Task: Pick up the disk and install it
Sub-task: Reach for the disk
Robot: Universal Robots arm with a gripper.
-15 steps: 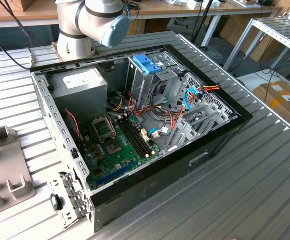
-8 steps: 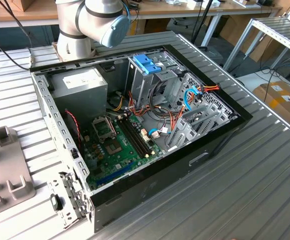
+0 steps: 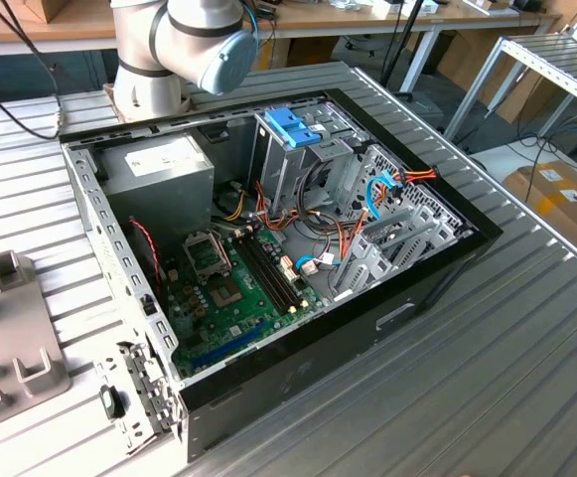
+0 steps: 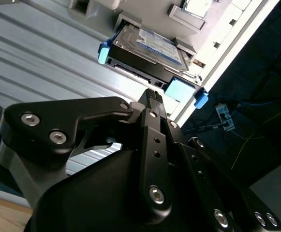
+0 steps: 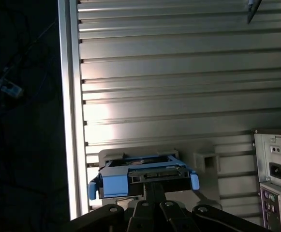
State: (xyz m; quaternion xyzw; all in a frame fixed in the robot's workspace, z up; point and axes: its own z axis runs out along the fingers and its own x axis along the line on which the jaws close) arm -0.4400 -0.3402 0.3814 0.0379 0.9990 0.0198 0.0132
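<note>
Silver-grey rectangular metal disk (image 4: 150, 44) with blue plastic side rails rests in a pale grey holder (image 5: 135, 153) on the ribbed aluminium surface (image 5: 179, 87), near its edge. Black gripper (image 4: 152, 95) is close to the disk's connector end; it is closed and empty.

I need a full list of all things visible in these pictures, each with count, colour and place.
table: one, ribbed silver metal, under everything.
holder: one, pale grey, at the table's edge.
disk: one, silver-grey with blue rails, in the holder.
computer case: one, black, open, on the table.
motherboard: one, green, inside the case.
power supply: one, grey with white label, inside the case.
drive cage: one, metal with blue top, inside the case.
cables: several, red, orange and blue, inside the case.
cardboard box: one, brown, at the exterior view's right.
robot arm: one, silver-grey with blue cap, behind the case.
gripper: one, black, close to the disk.
</note>
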